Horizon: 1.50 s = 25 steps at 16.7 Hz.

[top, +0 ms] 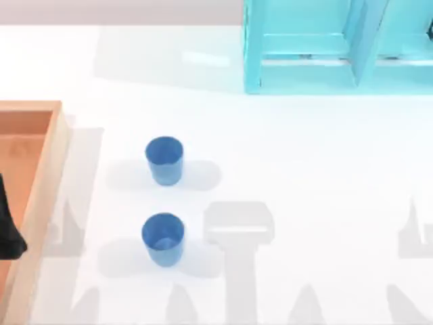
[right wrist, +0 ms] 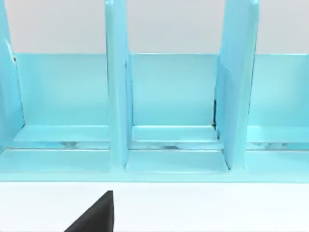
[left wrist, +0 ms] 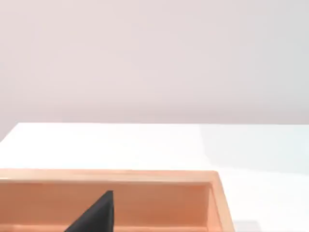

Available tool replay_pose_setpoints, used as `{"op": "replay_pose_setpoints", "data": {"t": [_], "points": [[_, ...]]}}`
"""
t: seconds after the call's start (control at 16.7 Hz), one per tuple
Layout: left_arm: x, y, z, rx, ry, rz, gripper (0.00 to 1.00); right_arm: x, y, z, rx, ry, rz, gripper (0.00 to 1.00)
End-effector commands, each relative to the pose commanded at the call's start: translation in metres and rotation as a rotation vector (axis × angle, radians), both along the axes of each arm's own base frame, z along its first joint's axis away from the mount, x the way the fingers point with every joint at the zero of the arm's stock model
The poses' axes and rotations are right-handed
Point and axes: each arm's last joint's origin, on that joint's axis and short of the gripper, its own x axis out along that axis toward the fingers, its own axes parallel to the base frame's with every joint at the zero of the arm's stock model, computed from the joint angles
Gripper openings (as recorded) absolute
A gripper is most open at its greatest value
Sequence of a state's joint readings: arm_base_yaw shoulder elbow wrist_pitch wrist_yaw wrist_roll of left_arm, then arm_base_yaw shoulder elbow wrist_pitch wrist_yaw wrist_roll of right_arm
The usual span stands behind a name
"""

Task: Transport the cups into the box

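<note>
Top view: two cups, far cup (top: 164, 158) and near cup (top: 163, 236), stand upright on the table (top: 304, 169), apart, right of the box (top: 49, 176), which the left edge cuts off. Left gripper (top: 8, 227) over the box is mostly cropped; finger state cannot be determined.

This is a made-up computer scene, not a real room. The white counter (top: 284, 156) is smooth and spotless, the wall behind is blank, and the light-blue shelf (top: 318, 47) looks flat like a drawing.
</note>
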<state>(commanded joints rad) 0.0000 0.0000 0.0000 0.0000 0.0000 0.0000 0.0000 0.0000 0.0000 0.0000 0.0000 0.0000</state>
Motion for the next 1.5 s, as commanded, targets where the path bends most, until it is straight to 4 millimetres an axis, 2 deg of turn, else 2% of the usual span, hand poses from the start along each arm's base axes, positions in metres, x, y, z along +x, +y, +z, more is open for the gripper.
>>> {"op": "replay_pose_setpoints", "data": {"t": [0.18, 0.36, 0.54, 0.72, 0.9, 1.08, 1.32, 1.5], "points": [[0.0, 0.0, 0.002, -0.003, 0.008, -0.003, 1.0, 0.0, 0.0, 0.0, 0.0, 0.0, 0.0, 1.0], [0.001, -0.003, 0.019, -0.029, 0.077, -0.031, 1.0, 0.0, 0.0, 0.0, 0.0, 0.0, 0.0, 1.0], [0.007, -0.008, 0.054, -0.072, 0.208, -0.073, 1.0, 0.0, 0.0, 0.0, 0.0, 0.0, 0.0, 1.0], [0.03, -0.018, 0.103, -0.113, 0.394, -0.115, 1.0, 0.0, 0.0, 0.0, 0.0, 0.0, 0.0, 1.0], [0.077, -0.037, 0.145, -0.136, 0.63, -0.141, 1.0, 0.0, 0.0, 0.0, 0.0, 0.0, 0.0, 1.0], [0.141, -0.068, 0.163, -0.129, 0.893, -0.143, 1.0, 0.0, 0.0, 0.0, 0.0, 0.0, 0.0, 1.0], [0.219, -0.123, 0.147, -0.085, 1.211, -0.109, 1.0, 0.0, 0.0, 0.0, 0.0, 0.0, 0.0, 1.0], [0.257, -0.162, 0.122, -0.045, 1.382, -0.074, 1.0, 0.0, 0.0, 0.0, 0.0, 0.0, 0.0, 1.0]]}}
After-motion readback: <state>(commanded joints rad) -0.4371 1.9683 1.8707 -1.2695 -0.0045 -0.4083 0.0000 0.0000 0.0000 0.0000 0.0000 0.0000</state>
